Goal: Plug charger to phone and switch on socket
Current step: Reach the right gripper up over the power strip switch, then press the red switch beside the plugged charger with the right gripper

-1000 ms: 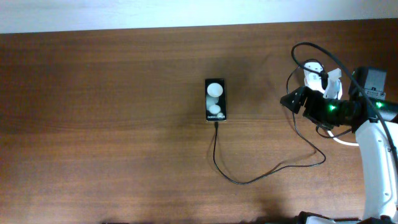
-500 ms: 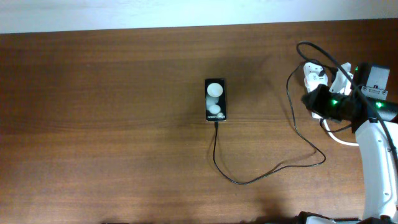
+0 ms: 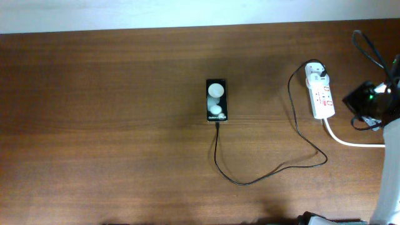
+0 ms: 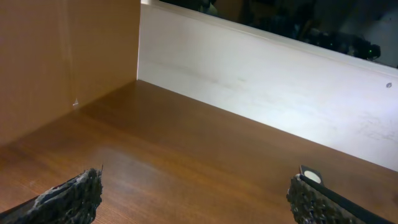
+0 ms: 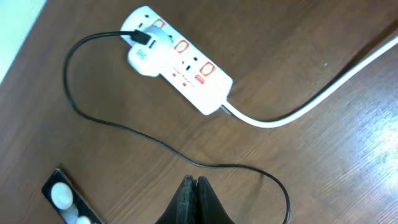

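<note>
Wooden table [image 3: 125, 125]: right claw [image 5: 193, 184], pressed together, has pulled back off the socket [image 3: 320, 94]; left claw [image 4: 196, 198] spread.

Right arm: drawn back from the socket.
The right gripper [image 5: 194, 188], over the socket [image 3: 320, 94] a second ago, is now off toward the right side; the strip and the white charger plug head [image 3: 317, 70] show uncovered.
</note>
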### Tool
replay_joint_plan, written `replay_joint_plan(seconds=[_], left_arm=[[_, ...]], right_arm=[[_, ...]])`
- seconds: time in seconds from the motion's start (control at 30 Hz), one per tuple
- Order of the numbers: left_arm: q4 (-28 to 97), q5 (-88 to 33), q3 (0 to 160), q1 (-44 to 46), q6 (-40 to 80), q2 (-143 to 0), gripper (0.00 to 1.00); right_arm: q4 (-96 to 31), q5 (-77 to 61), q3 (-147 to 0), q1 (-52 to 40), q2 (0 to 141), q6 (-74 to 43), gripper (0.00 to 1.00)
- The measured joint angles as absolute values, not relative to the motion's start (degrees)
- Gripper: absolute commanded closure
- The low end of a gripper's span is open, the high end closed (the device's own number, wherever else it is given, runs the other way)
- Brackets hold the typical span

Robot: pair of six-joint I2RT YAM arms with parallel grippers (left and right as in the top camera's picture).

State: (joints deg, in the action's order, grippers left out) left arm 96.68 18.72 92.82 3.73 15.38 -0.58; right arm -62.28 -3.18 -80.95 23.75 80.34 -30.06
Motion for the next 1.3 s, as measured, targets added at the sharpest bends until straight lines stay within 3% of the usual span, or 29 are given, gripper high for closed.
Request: replay_joint_plan(seconds=[0.3, 0.5, 0.77, 1.3], left_arm=[[96.71, 18.72, 92.82, 3.73, 15.38, -0.56, 0.01], [96.68, 18.72, 92.82, 3.73, 15.4, -0.56, 0.01], [96.68, 18.74, 92.82, 3.73, 15.38, -0.56, 0.01], [96.68, 18.72, 92.82, 3.73, 15.38, -0.56, 0.01]], right_arm=[[-57.34, -6.83, -81.43, 25.54, 100.95, -30.2, 0.96], [-49.1, -7.7, -81.56, 25.54, 102.32, -31.18, 0.96], [-52.29, -8.05, -95.79, 25.54, 110.17, -32.93, 0.96], [-46.04, -9.34, -96.44, 22.65, 123.37, -35.46, 0.96]])
